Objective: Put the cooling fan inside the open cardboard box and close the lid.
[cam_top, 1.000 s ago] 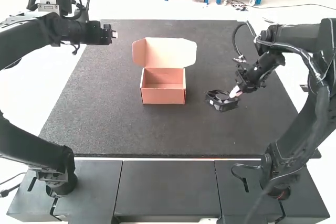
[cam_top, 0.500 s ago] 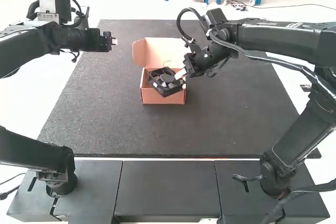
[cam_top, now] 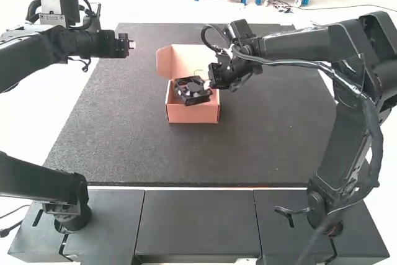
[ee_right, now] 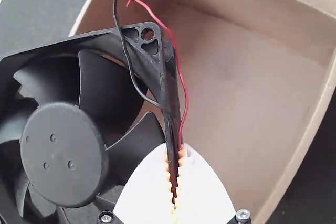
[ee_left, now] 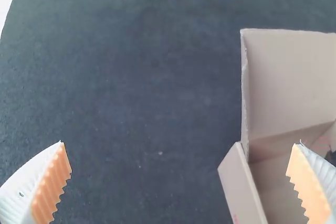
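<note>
Off table (cam_top: 124, 128) a second ago, now lowering cooling fan (cam_top: 193, 89), tilted, into cardboard box (cam_top: 192, 113). Pinching frame edge with right gripper (cam_top: 212, 85). Holding left gripper (cam_top: 127, 44) spread, beside lid (cam_top: 193, 61). Release likely next.

Two black, tube-shaped jointed robot arms, the left arm (cam_top: 37, 41) carrying a pale grey box-shaped camera housing (cam_top: 54, 1) at its wrist and the right arm (cam_top: 310, 35) trailing looped black cables (cam_top: 204, 33), each ending in white ribbed fingers (ee_left: 16, 204) with orange saw-toothed pads (ee_left: 51, 183) and small silver screws (ee_right: 241, 214) at their base.
</note>
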`<state>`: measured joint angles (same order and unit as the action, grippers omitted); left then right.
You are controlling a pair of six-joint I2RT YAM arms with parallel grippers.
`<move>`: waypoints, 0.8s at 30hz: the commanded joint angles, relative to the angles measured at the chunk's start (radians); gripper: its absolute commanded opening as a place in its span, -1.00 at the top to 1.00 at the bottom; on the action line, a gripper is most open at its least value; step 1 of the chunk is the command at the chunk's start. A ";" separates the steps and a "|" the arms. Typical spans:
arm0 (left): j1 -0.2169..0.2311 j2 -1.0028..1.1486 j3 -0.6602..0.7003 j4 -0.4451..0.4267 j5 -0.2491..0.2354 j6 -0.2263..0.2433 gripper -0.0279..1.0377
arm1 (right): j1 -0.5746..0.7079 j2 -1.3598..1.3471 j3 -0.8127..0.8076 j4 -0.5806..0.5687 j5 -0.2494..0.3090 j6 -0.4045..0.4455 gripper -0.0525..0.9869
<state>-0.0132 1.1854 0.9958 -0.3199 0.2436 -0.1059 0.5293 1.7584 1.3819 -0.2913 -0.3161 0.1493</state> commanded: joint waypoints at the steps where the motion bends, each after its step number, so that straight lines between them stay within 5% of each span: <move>1: 0.007 -0.020 -0.009 0.015 0.011 0.002 -0.87 | -0.012 0.016 0.063 0.020 0.026 0.021 0.94; 24: 0.007 -0.012 -0.036 0.044 0.010 0.009 -0.87 | -0.012 0.124 0.082 0.070 0.058 -0.040 0.94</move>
<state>-0.0132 1.1854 0.9829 -0.2871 0.2436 -0.1055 0.5251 1.8690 1.4387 -0.2295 -0.2630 0.1257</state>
